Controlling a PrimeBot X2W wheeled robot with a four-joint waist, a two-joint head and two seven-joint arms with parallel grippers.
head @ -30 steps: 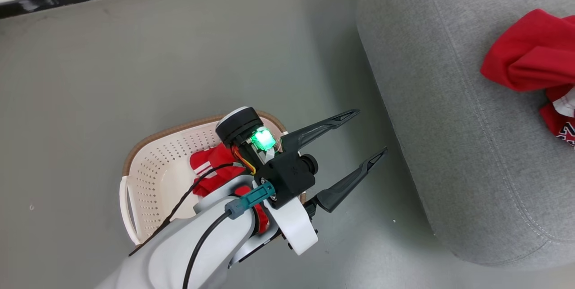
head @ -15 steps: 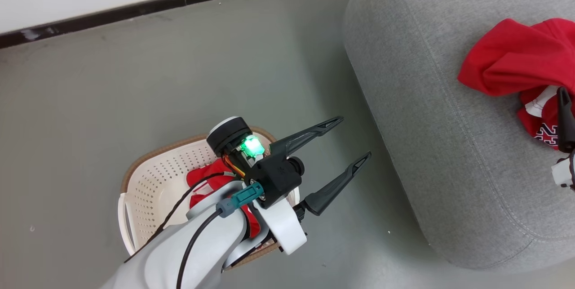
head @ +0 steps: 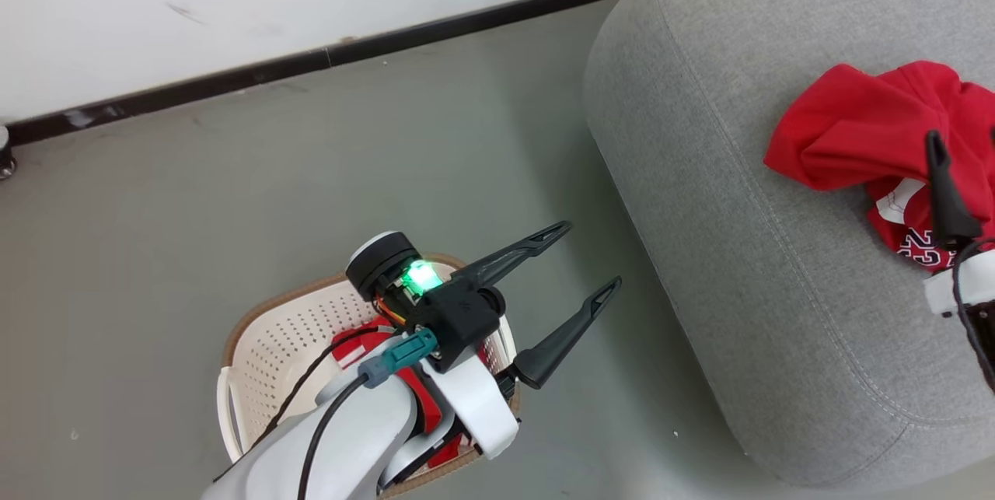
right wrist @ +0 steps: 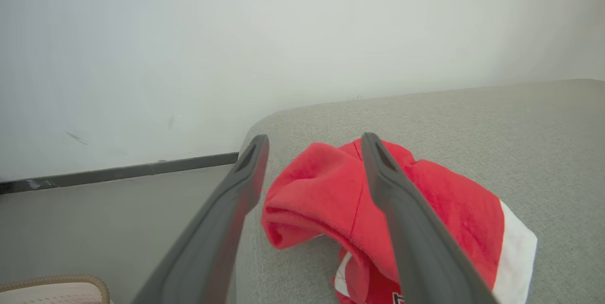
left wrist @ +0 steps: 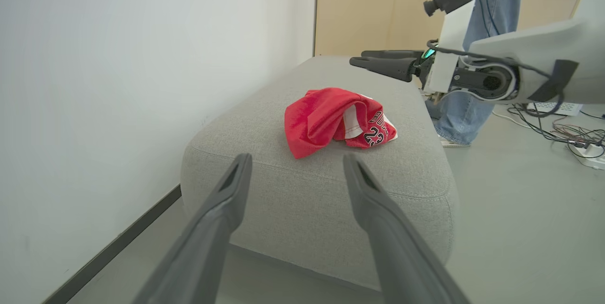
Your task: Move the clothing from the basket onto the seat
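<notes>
Jersey on seat, clothing remains in basket. Left gripper and right gripper both wide, empty. Next: reach down into basket.

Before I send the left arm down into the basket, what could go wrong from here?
The pale left forearm hides most of the red clothing in the cream perforated plastic basket, so the open left tool could catch its brown rim.
The open right tool hangs over the crumpled red jersey on the light-grey upholstered seat; pulling away might snag and drag it.
A person in jeans stands near the right arm.
</notes>
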